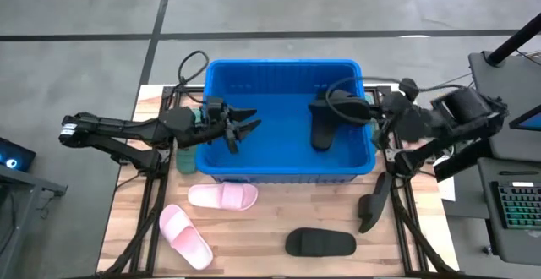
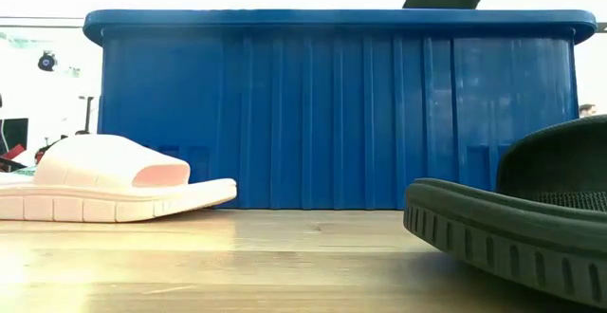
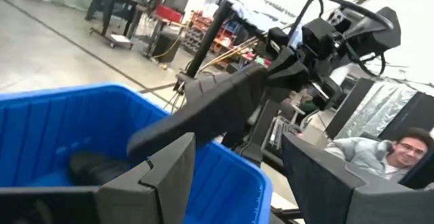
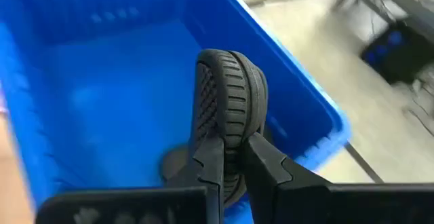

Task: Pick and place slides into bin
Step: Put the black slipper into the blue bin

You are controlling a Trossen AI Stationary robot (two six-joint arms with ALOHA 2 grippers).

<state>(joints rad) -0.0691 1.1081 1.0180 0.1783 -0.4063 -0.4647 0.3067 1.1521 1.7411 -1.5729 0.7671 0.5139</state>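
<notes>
The right tool [image 4: 234, 157] is clamped on a black slide [image 4: 227, 102] over the bin [image 1: 279, 171]'s three-o'clock side, while the left tool [image 1: 245, 128] hangs apart and empty at nine.

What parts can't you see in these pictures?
- Low view: the inside of the big bright blue plastic bin is hidden by its own front wall.
- Low view: the black foam slide is cut off by the picture's right edge.
- High view: a sage green thing beside the bin is mostly covered by the left arm.
- Right wrist view: the right gripper hides the lower part of the black foam slide it pinches.
</notes>
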